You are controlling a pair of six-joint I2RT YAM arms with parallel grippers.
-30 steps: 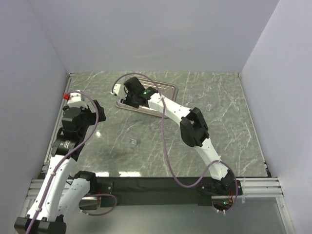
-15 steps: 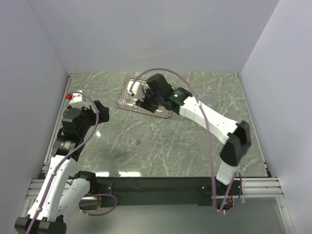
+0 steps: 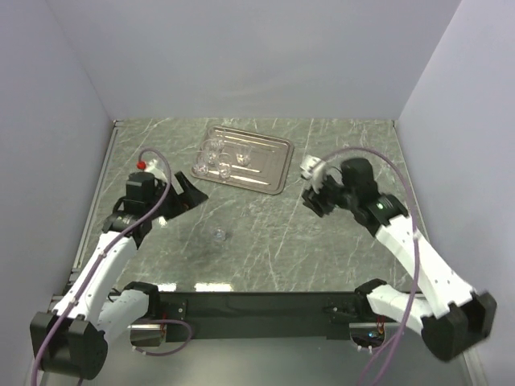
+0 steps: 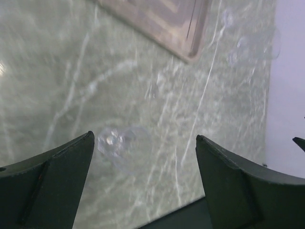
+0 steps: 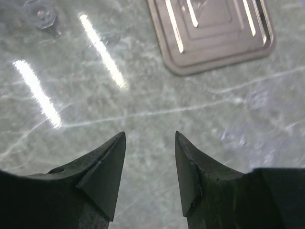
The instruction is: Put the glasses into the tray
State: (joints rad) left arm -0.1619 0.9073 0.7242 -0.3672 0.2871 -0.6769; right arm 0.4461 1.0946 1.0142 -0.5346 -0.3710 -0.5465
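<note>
The silver tray (image 3: 272, 161) lies at the back centre, with several clear glasses (image 3: 216, 161) in its left half. One clear glass (image 3: 218, 234) stands on the marble in front of the tray. In the left wrist view this glass (image 4: 119, 144) lies ahead between my fingers, nearer the left one. My left gripper (image 3: 191, 191) (image 4: 145, 138) is open and empty above the table, back-left of that glass. My right gripper (image 3: 313, 200) (image 5: 150, 138) is open and empty, right of the tray and pointing at bare marble. The tray corner shows in both wrist views (image 4: 177, 29) (image 5: 214, 38).
Faint clear glasses lie right of the tray near the right gripper (image 4: 257, 45) (image 5: 245, 138). The loose glass also shows at the top left of the right wrist view (image 5: 43, 14). Grey walls enclose the back and sides. The black table edge runs along the front.
My right arm has pulled back from over the tray to its right side, now open and empty. My left arm has swung in toward the middle, toward the loose glass.
</note>
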